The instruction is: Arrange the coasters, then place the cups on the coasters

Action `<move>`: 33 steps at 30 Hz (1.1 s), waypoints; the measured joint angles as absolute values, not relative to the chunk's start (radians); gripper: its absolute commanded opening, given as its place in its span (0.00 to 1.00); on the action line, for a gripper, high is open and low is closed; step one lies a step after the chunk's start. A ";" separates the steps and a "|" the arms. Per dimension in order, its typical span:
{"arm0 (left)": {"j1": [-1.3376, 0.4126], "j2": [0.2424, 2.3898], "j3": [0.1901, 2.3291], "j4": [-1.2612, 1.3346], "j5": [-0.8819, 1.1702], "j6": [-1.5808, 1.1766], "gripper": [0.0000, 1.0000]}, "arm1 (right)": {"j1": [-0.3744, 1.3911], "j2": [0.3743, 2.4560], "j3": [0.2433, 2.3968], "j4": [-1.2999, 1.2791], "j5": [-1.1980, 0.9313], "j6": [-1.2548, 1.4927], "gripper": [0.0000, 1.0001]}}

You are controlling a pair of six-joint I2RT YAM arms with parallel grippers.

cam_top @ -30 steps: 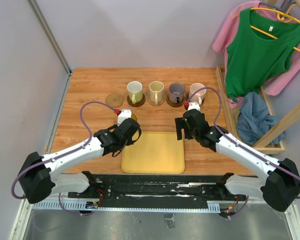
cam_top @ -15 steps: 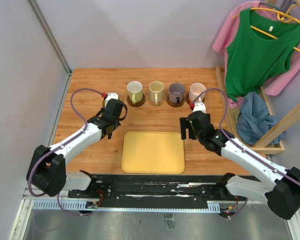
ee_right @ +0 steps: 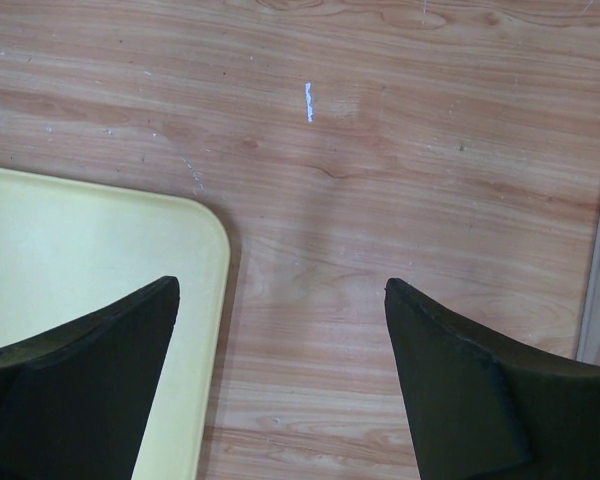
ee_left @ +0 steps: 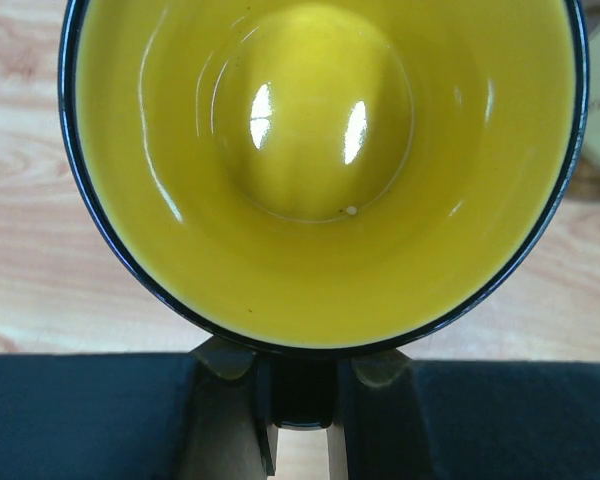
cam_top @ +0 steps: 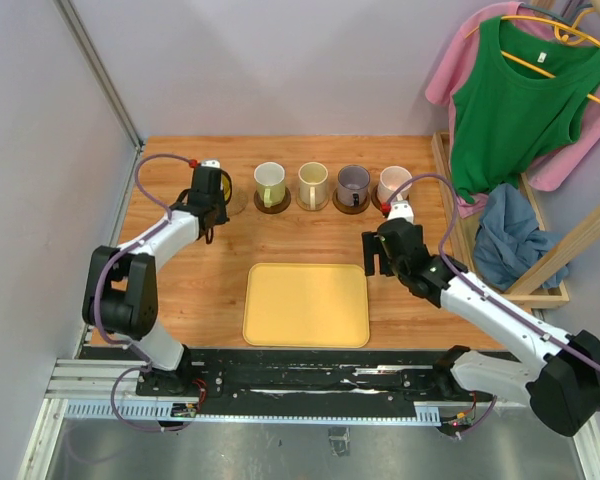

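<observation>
My left gripper [cam_top: 217,192] is shut on the handle of the yellow cup [cam_top: 226,185], holding it over the left end of the row; a coaster [cam_top: 236,206] barely shows beneath. In the left wrist view the yellow cup [ee_left: 320,160] fills the frame from above, its dark handle [ee_left: 300,392] pinched between the fingers [ee_left: 230,420]. To its right the cream-green cup [cam_top: 269,182], cream-white cup [cam_top: 313,183], grey-purple cup [cam_top: 353,184] and pink cup [cam_top: 393,183] stand on coasters [cam_top: 272,206]. My right gripper [cam_top: 373,256] [ee_right: 280,290] is open and empty, above bare wood.
A yellow tray [cam_top: 307,304] [ee_right: 80,250] lies at the near middle, its far right corner under my right gripper. A wooden rack [cam_top: 580,240] with a green top [cam_top: 510,110], pink clothing and a blue cloth [cam_top: 505,235] borders the right. A wall rail [cam_top: 130,165] bounds the left.
The left arm has swung the yellow cup from beside the tray's far left corner out to the left end of the row, covering the bare coaster. The right arm has drawn back slightly.
</observation>
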State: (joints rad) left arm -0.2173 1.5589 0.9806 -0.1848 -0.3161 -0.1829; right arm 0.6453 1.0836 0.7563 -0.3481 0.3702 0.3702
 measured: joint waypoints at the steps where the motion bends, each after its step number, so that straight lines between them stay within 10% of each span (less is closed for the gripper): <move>1: -0.208 1.591 1.018 -0.187 -0.300 -0.179 0.00 | 0.645 1.089 0.758 -0.348 0.369 0.370 0.85; 33: -0.186 1.814 1.206 -0.301 -0.191 -0.237 0.01 | 0.599 1.178 0.790 -0.336 0.317 0.369 0.85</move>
